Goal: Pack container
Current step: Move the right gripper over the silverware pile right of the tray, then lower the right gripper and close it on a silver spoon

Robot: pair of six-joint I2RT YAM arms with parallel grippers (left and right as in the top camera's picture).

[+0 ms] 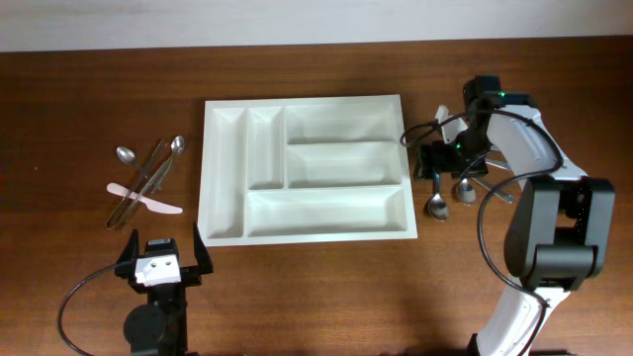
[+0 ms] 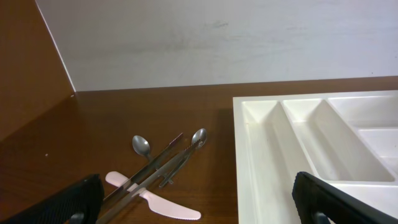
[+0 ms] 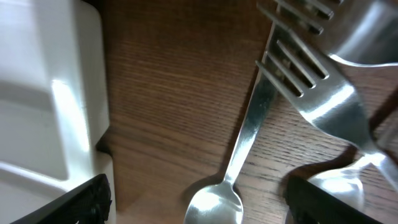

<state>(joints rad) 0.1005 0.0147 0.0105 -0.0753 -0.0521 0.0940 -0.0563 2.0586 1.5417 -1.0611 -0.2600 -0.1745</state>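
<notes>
The spoon [image 3: 249, 134] under my right claw [image 3: 208, 200] lies flat on the table [image 3: 168, 93], just beside the tray [image 3: 56, 93]. Its handle runs up to the tines of a fork [image 3: 323, 93] that seems to lie across it. I judge the spoon light, stiff and slick: thin polished steel hugging the wood, so it could skate or pivot if pinched off-centre. The best hold looks to be across the bare handle, between bowl and fork, with my fingers closing on its narrow edges. My right claw stands wide, a finger on either side of the bowl, holding nothing. The tray sits mid-table with every compartment bare. On its far side lies a second pile [image 1: 146, 180]: spoons, long pieces and a pink knife [image 1: 148, 201] crossed together. My left claw [image 1: 165, 257] hangs near that pile, also wide and empty
</notes>
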